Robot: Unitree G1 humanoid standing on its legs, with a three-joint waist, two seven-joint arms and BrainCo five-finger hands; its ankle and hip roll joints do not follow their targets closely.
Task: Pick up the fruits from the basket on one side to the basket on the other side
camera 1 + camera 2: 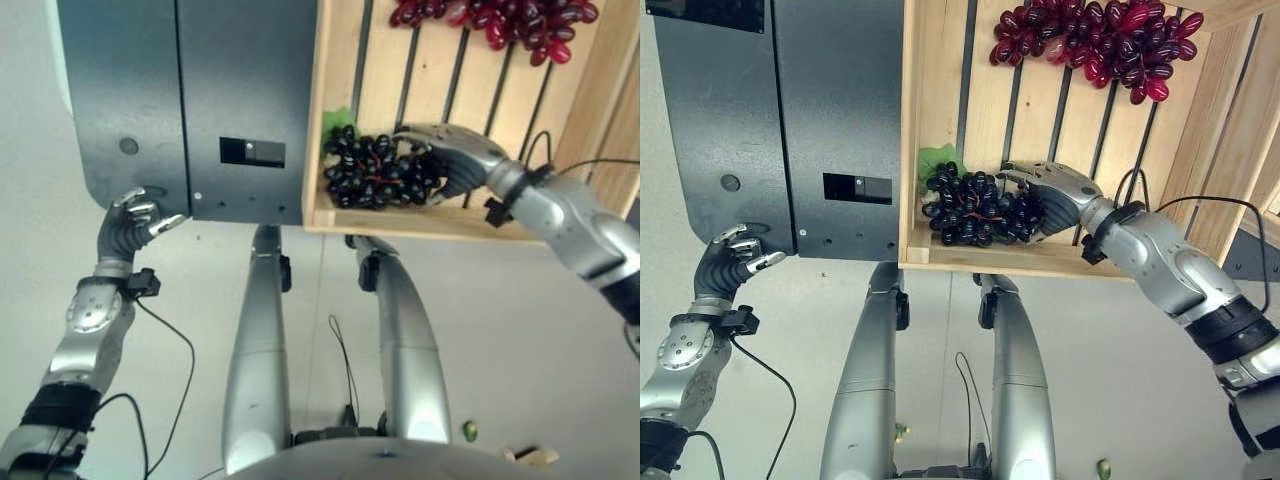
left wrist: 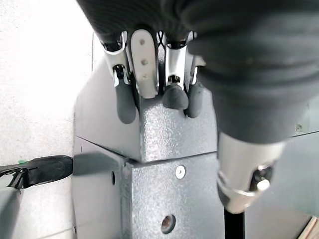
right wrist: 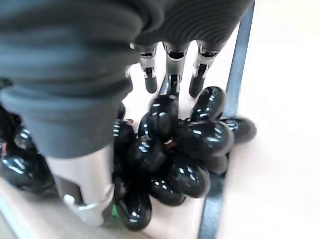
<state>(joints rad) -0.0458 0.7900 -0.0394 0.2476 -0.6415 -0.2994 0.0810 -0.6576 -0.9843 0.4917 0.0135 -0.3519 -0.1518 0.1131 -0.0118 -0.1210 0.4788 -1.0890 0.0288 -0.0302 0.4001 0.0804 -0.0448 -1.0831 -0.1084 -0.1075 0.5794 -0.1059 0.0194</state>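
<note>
Black grape bunch (image 1: pixel 980 212) in wooden crate's (image 1: pixel 940 120) near corner

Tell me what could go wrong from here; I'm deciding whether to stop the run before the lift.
1. The right robot hand curls over only one side of the black grape bunch, so loose grapes or the far half may sag or drop on lifting.
2. The bunch lies by the wooden crate's low front lip; a shallow lift could snag it.
3. The left robot hand rests at the dark cabinet's corner and may catch if the body shifts.
</note>
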